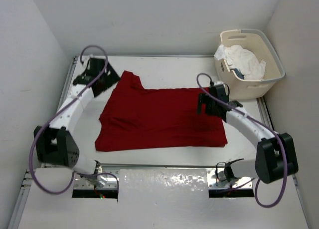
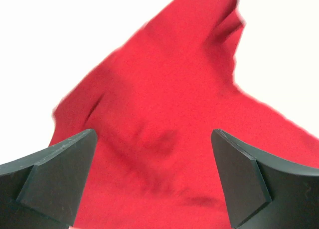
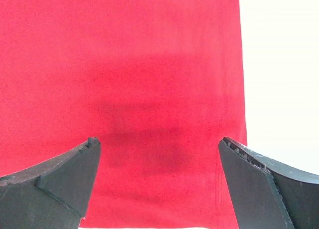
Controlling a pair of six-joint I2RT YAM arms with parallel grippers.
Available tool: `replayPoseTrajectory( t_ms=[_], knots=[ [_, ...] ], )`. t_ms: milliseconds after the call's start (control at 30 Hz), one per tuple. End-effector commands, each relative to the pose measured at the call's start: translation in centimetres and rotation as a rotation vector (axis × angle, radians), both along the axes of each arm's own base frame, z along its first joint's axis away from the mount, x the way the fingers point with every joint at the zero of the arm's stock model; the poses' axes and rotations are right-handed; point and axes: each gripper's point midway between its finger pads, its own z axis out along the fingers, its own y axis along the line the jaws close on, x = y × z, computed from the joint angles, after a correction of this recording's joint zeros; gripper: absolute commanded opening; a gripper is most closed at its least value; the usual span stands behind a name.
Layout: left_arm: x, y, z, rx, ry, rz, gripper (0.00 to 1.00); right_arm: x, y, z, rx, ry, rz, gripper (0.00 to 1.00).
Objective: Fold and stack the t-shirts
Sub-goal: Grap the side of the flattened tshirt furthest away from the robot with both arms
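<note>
The deep red t-shirt [image 1: 159, 120] lies spread on the white table, one sleeve [image 1: 130, 80] pointing to the far left. My left gripper [image 1: 108, 84] hovers open over that sleeve corner; in the left wrist view its jaws [image 2: 153, 139] stand wide above rumpled red cloth [image 2: 164, 99]. My right gripper [image 1: 204, 103] hangs open above the shirt's far right edge. In its wrist view the jaws [image 3: 159, 144] are spread over flat red cloth [image 3: 149, 64], holding nothing. A white t-shirt [image 1: 243, 59] sits bunched in the basket, with a sliver of dark teal-blue cloth [image 1: 238, 74] beside it.
The cream laundry basket [image 1: 271, 72] stands at the table's far right corner, close behind the right arm. Bare white tabletop [image 3: 279, 64] shows just right of the shirt's edge. White walls enclose the table on three sides.
</note>
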Motion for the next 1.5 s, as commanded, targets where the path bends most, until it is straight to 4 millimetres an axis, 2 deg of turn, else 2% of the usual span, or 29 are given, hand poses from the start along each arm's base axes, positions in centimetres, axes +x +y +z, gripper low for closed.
replayPoseTrajectory(
  t_ms=[0,33,67,100,133,167,233,267,300,367,400,433,467,500,633,667,767,867,900,933,1000,1133,1200,1300,1467],
  knots=[
    [7.8,0.0,3.8,0.085,-0.156,-0.062,1.0,4.9,-1.6,2.7,-0.067,-0.082,-0.064,0.99],
    [9.6,-0.4,4.2,0.082,-0.175,-0.089,1.0,7.2,-1.4,4.3,-0.042,-0.142,-0.08,0.99],
    [12.0,-0.6,2.1,0.11,-0.145,-0.119,1.0,8.2,-1.2,4.5,-0.038,-0.15,-0.079,0.99],
    [15.0,-1.1,4.7,0.114,-0.213,-0.138,1.0,9.2,-1.2,3.7,-0.055,-0.13,-0.077,0.99],
    [16.3,-1.4,4.6,0.118,-0.199,-0.155,1.0,11.2,-0.9,5.4,-0.052,-0.177,-0.079,0.99],
    [19.9,-1.8,5.1,0.147,-0.225,-0.187,1.0,12.0,-1.0,5.5,-0.068,-0.179,-0.074,0.99],
    [22.4,-1.9,4.7,0.173,-0.207,-0.199,1.0,14.3,-1.2,5.9,-0.094,-0.19,-0.089,0.99],
    [24.1,-2.1,1.3,0.189,-0.154,-0.222,1.0,14.9,-1.3,6.0,-0.1,-0.19,-0.091,0.99],
    [26.3,-2.2,4.8,0.198,-0.242,-0.22,1.0,16.1,-1.3,6.9,-0.098,-0.217,-0.099,0.99],
    [28.2,-2.7,3.5,0.201,-0.252,-0.251,1.0,17.0,-1.4,6.1,-0.105,-0.197,-0.102,0.99],
    [28.5,-2.9,2.6,0.195,-0.25,-0.252,1.0,17.4,-1.5,6.0,-0.108,-0.196,-0.107,0.99],
    [29.6,-3.5,2.9,0.181,-0.309,-0.264,1.0,18.2,-1.6,5.8,-0.112,-0.199,-0.113,0.99],
    [29.7,-3.8,2.5,0.168,-0.324,-0.269,1.0,18.6,-1.7,5.6,-0.119,-0.199,-0.11,0.99],
    [29.4,-3.8,0.1,0.152,-0.288,-0.273,1.0,19.3,-1.8,6.1,-0.119,-0.214,-0.117,0.99],
    [29.8,-3.9,-3.6,0.139,-0.216,-0.263,0.99,21.0,-2.5,5.5,-0.136,-0.22,-0.127,0.99],
    [29.9,-3.9,-4.8,0.136,-0.2,-0.256,0.99,21.2,-2.4,4.8,-0.13,-0.205,-0.123,0.99],
    [30.1,-3.7,-6.2,0.14,-0.189,-0.241,0.94,21.4,-2.4,4.3,-0.121,-0.191,-0.12,0.99],
    [30.4,-2.8,-7.1,0.182,-0.191,-0.208,0.92,20.7,-2.5,3.3,-0.121,-0.169,-0.117,0.99],
    [30.5,-2.6,-8.0,0.19,-0.178,-0.203,0.91,20.6,-2.6,3.1,-0.122,-0.168,-0.118,0.99],
    [30.7,-2.7,-7.9,0.193,-0.182,-0.206,0.86,20.5,-2.6,3.0,-0.124,-0.164,-0.12,0.99],
    [30.6,-3.0,-8.8,0.177,-0.169,-0.22,0.84,20.2,-3.0,2.5,-0.131,-0.154,-0.132,0.99],
    [29.5,-3.0,-11.7,0.169,-0.103,-0.224,0.72,20.3,-3.3,1.9,-0.143,-0.146,-0.148,0.99],
    [29.3,-2.6,-12.5,0.185,-0.086,-0.213,0.7,20.6,-3.4,1.7,-0.145,-0.143,-0.15,0.99],
    [28.7,-2.1,-13.5,0.204,-0.052,-0.197,0.51,20.9,-3.5,1.4,-0.153,-0.14,-0.157,0.99],
    [27.4,-1.6,-14.9,0.22,0.0,-0.193,0.33,20.9,-3.9,1.1,-0.171,-0.126,-0.172,0.99]
  ],
)
